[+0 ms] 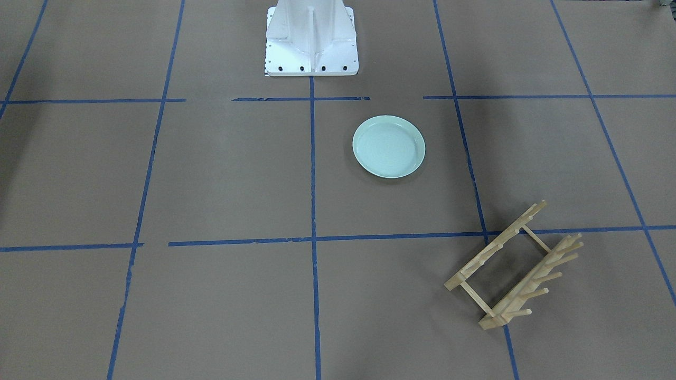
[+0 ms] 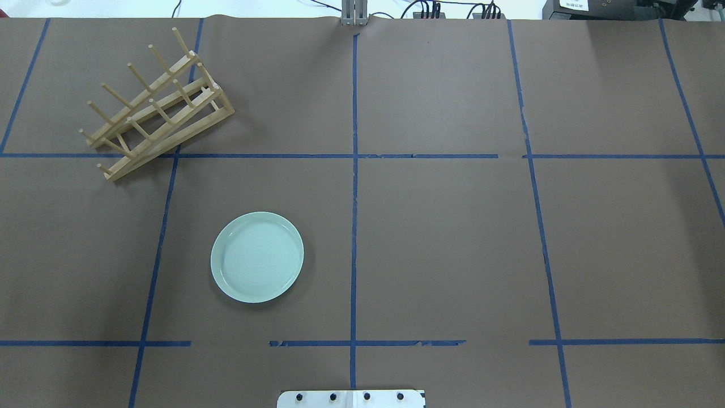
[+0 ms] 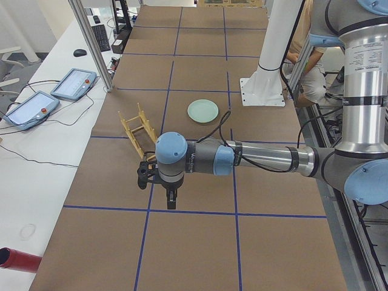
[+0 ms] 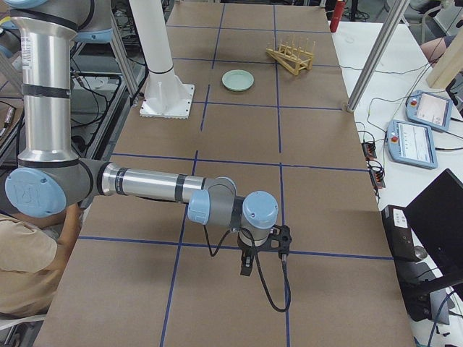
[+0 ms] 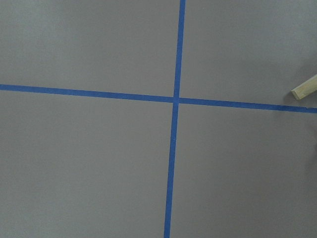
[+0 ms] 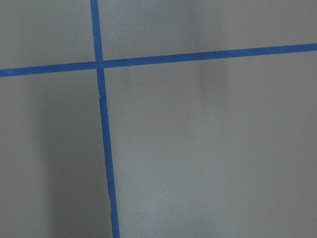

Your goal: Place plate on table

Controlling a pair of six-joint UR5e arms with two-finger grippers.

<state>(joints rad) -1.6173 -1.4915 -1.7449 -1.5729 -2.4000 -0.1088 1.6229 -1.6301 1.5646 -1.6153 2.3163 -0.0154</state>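
Plate: the plate [image 2: 257,256] is lying flat and upright on the surface [image 2: 442,249], inside one taped grid square on the robot's left half, near the robot base [image 1: 311,39] and touching no tape line.
Rack: the wooden peg rack [image 2: 154,107] is standing well apart from the plate, with no plate in it.
Left gripper: the left gripper [image 3: 171,197] is hanging over bare paper, well apart from the plate; whether its jaws are spread or pressed together cannot be told from the side view alone.
Right gripper: the right gripper [image 4: 247,263] is hanging over bare paper at the far end; jaws likewise cannot be told.
Step in hand: judging by how things lie, the placing is looking complete, with nothing holding the plate.
Next move: probably nothing more than both arms keeping away from the plate.
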